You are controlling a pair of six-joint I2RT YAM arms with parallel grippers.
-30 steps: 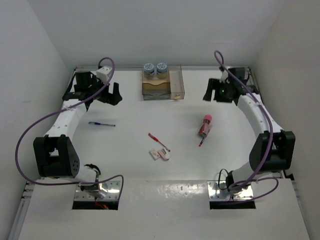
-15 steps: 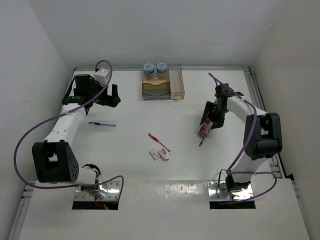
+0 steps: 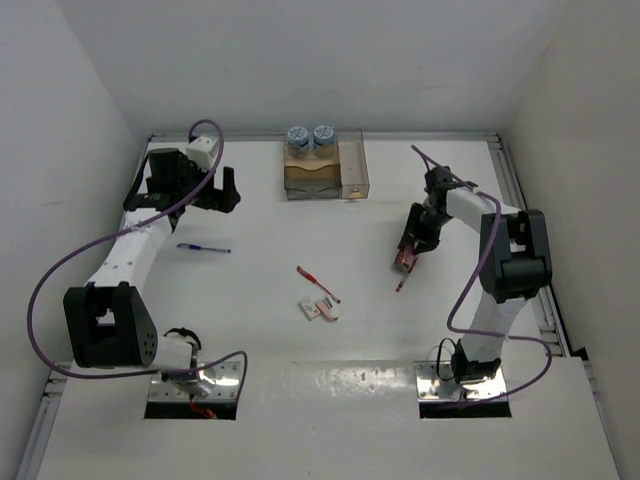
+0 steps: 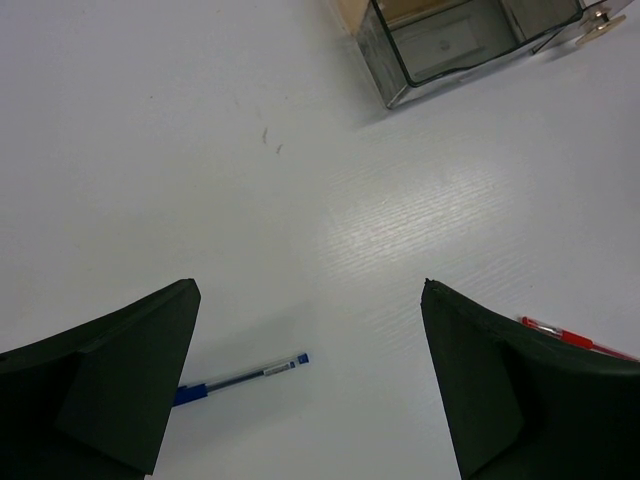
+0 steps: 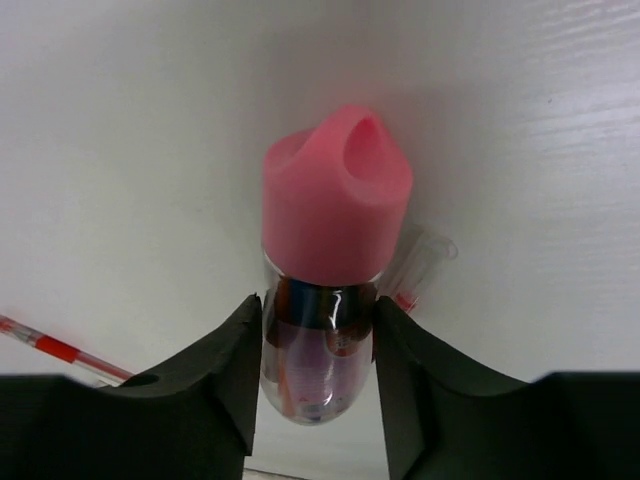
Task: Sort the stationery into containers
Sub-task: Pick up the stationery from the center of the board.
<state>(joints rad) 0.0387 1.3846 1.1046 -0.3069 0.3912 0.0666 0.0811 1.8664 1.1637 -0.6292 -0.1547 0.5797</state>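
My right gripper (image 3: 408, 252) (image 5: 318, 350) is shut on the pink chunky piece (image 5: 336, 200), a clear tube with a pink cap lying on the table; both jaws press its clear body. In the top view only its red end (image 3: 402, 264) shows. A thin red pen (image 5: 418, 268) lies against its right side, another (image 5: 60, 350) at the left. My left gripper (image 3: 218, 192) (image 4: 310, 380) is open and empty above the blue pen (image 3: 203, 248) (image 4: 240, 378). Two blue-grey rolls (image 3: 310, 135) stand at the back of the organiser (image 3: 353, 182) (image 4: 385, 60).
A red pen (image 3: 318, 284) and small white-pink erasers (image 3: 320, 310) lie mid-table. Another red pen (image 3: 401, 286) lies just below my right gripper. White walls close in the table on the left, right and back.
My right arm swung from the far right corner down to the pink chunky piece and its jaws closed round it. My left gripper shifted slightly.
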